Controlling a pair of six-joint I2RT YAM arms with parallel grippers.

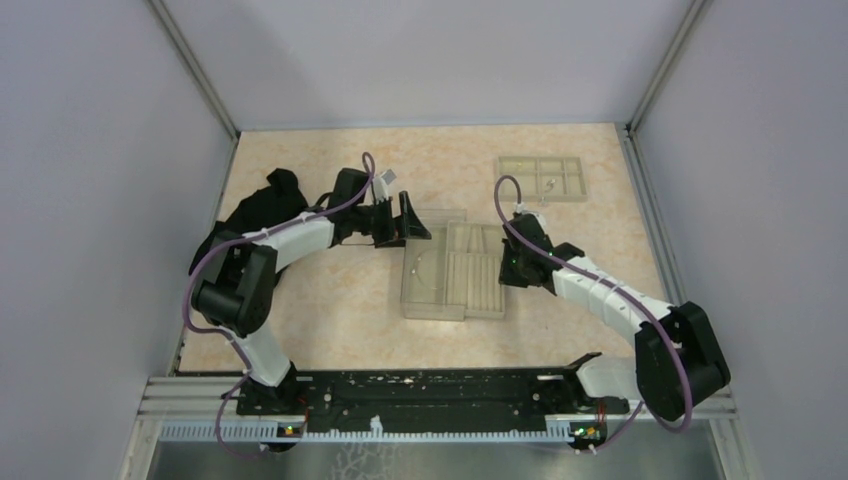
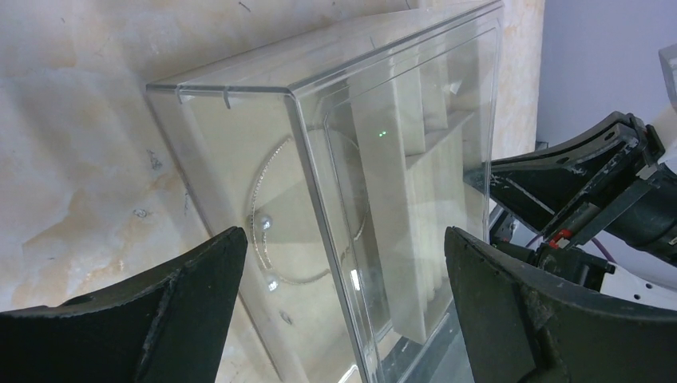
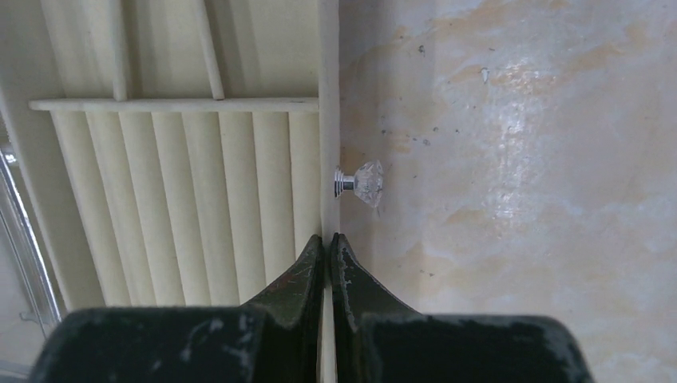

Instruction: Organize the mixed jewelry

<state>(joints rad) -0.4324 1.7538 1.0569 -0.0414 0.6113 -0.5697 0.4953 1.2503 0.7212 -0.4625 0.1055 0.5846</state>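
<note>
The right gripper point(image 3: 328, 238) sits at the bottom middle, its two dark fingers point(image 3: 297, 281) pressed together with only a thin slit between them. The tips lie in line with the right wall of a beige tray point(image 3: 328, 96), which fills the left half. The near part of the tray holds long ridges point(image 3: 184, 207) running toward the gripper. A cross bar point(image 3: 172, 104) separates them from plainer compartments beyond. A faceted clear knob point(image 3: 363, 183) on a silver stem juts from the wall, just beyond the fingertips. A marbled table point(image 3: 511, 175) fills the right.
</note>
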